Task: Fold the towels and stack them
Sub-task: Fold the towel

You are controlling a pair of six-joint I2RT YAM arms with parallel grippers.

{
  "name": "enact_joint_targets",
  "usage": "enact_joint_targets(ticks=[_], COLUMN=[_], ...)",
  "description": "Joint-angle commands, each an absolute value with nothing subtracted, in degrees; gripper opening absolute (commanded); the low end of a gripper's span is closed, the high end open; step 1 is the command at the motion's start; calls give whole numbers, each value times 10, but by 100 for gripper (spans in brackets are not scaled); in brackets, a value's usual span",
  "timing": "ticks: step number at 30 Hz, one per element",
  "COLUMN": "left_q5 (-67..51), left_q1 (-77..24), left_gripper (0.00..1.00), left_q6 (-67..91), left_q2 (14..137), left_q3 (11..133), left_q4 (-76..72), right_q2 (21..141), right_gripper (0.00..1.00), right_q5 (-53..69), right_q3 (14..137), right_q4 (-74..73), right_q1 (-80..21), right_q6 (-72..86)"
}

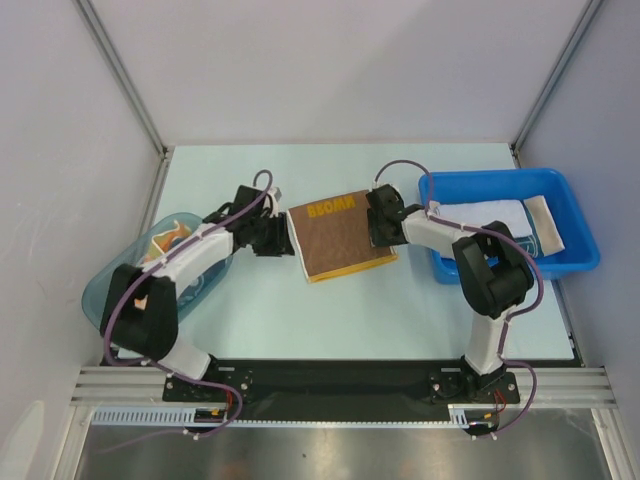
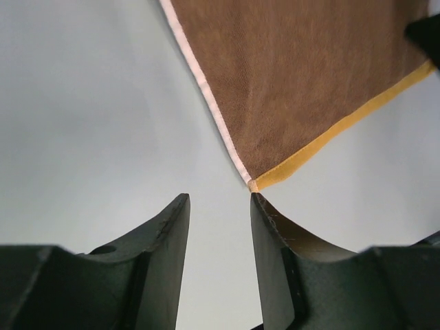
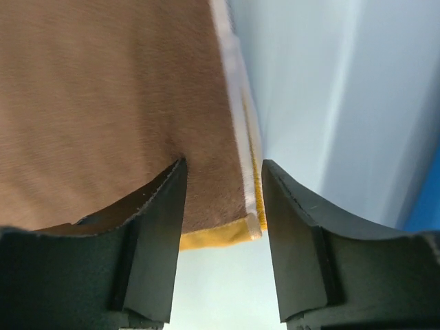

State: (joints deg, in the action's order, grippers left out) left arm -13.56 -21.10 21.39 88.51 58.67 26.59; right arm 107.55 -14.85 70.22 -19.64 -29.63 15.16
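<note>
White walls (image 1: 330, 60) close in a pale mint desk (image 1: 330, 320) on three sides, with the two arms bolted along its near edge. A folded brown towel (image 1: 338, 236) lies flat near the middle, slightly skewed. Yellow lettering runs along its far edge and a yellow band along its near one.

From above, the left claw (image 1: 275, 238) sits at the towel's left side and the right claw (image 1: 378, 228) over its right edge, but that view does not tell how the fingers stand. The wrist cameras do. The left claw's fingers are apart with nothing between them. The towel's near corner (image 2: 251, 184), where a white hem meets the yellow band, lies just ahead of one fingertip. The right claw's fingers are also spread, straddling the towel's right edge. One finger (image 3: 161, 206) is over the brown cloth and the other beyond the layered white and yellow hem, over the bare desk. I cannot tell whether they touch the cloth.

Open desk shows beyond the towel's far edge and on its near side, toward the arm bases.

To the right, close behind the right claw, is a blue bin (image 1: 575, 205). It holds a white towel (image 1: 495, 215) and another cloth with a cream edge (image 1: 547, 222). Its wall shows as a blue sliver in the right wrist view. To the left, a clear teal tub (image 1: 100, 285) lies under the left arm, an orange cloth (image 1: 172, 238) showing inside.
</note>
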Motion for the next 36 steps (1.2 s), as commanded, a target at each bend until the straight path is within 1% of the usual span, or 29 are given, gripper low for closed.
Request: enact_joint_targets(ticks=[1,5,11,16,19,24,28,32,36], left_q5=[-100,-80,-76,-109,-133,-181,-187,-164,-156], left_q1=[-181,-156,-139,-140,-140,-142,-159,-185,-192], left_gripper=[46,46,47,46,47,43,41,39,35], left_q6=[230,218,220,218,224,249,257,263,275], left_q2=[805,775,731,709,700,712,740,766,785], left_q3=[580,577,552,511,475,434,427,430,413], left_q4=[265,281,281,266,243,186,164,158,137], right_q2=[1096,1102,1039,990,972,944,924,900,878], right_gripper=[53,53,50,50,50,49,45,36,33], right_q5=[-185,-174,-169,-175,-194,-194,-191,-163,-143], right_q3=[724,708,638,588,575,578,577,556,522], right_q4=[-244,-260,-259,-277,-289,-309,-316,-304,-292], right_q1=[-301,-310,-359,-405,-401,-388,-386,-388,-395], right_q6=[207,244,307,358,368,383,407,436,483])
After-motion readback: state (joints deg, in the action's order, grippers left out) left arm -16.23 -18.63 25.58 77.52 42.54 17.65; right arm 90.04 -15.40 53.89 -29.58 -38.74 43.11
